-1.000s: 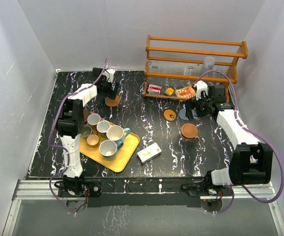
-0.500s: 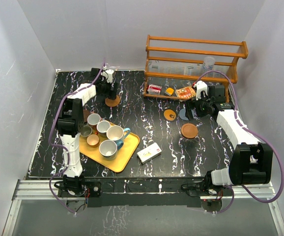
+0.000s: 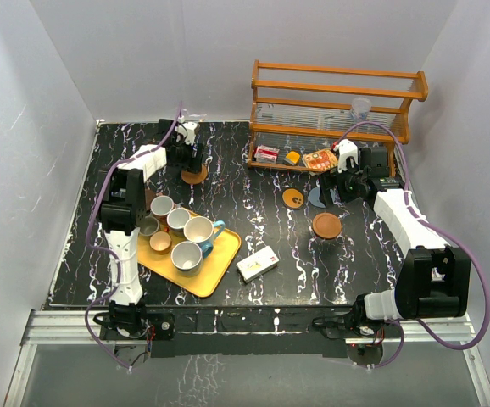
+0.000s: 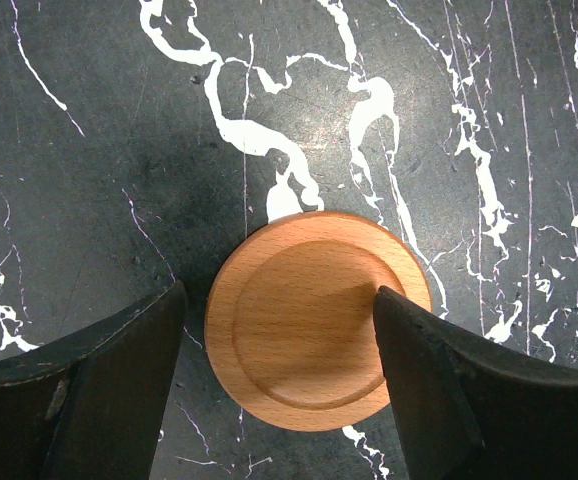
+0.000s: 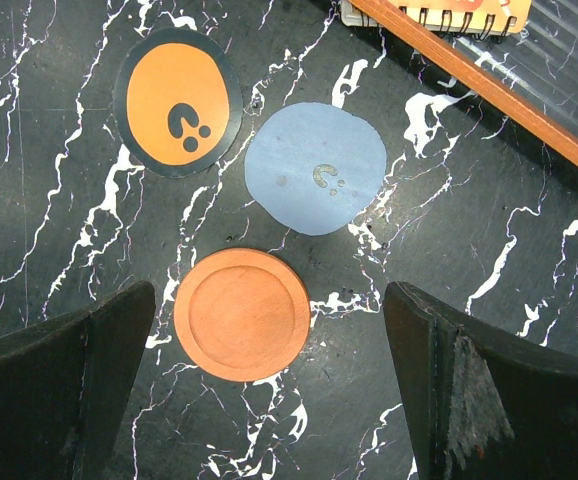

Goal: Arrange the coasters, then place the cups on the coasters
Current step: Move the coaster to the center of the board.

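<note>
We hold our left fingers point(image 4: 99, 390) apart astride a wooden coaster point(image 4: 309, 320), flat on the bench point(image 3: 253, 225) left of the wooden rack point(image 3: 338, 85), which we judge light, stiff and best pinched by its rim, while our right fingers point(image 5: 49, 390) gape above three more coasters point(image 5: 241, 314) before that rack.

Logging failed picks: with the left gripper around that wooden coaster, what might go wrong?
The wooden coaster lies thin and flat; the left gripper has one finger at its rim and the other apart, so closing may shove it sideways. The open right gripper hangs over an orange-brown coaster close to a grey-blue coaster; it might nudge the neighbour.
</note>
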Controlling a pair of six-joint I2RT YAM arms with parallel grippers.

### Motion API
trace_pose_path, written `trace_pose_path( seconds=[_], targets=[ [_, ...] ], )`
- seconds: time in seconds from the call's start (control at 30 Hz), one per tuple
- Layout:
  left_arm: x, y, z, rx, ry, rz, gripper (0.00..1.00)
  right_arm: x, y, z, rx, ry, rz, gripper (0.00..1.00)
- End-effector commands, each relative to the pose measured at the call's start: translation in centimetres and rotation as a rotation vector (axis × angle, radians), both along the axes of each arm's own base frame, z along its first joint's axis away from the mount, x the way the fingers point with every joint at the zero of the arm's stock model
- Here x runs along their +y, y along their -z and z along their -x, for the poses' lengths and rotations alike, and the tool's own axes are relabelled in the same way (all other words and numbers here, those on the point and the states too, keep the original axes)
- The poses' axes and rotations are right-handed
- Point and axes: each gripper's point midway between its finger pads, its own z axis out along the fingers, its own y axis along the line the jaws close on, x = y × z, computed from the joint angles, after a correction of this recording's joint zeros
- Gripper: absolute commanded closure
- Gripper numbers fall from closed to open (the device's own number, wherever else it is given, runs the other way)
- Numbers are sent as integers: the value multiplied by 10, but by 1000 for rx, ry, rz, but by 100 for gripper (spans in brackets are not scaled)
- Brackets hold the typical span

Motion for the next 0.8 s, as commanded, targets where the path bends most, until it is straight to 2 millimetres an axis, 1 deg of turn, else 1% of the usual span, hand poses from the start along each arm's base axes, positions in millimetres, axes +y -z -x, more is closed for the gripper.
trace_pose_path(
  seconds=[0.0,0.1,0.3,0.53,0.77],
  targets=[
    [-2,-3,5,24,6,21,29,1,-4,-5,-32,-9,-6,2],
    [-7,-3,13,41,14,49,32,1,-4,-5,-30,-11,-6,2],
    [-22,-3,34,62,42,75,36,1,-2,-4,-24,-11,-5,2],
    [-57,4,64,94,121,71,40,-2,-1,-5,-24,-3,7,2],
    [-98,16,106,136,230,47,41,-2,2,-4,-18,-4,10,2]
  ],
)
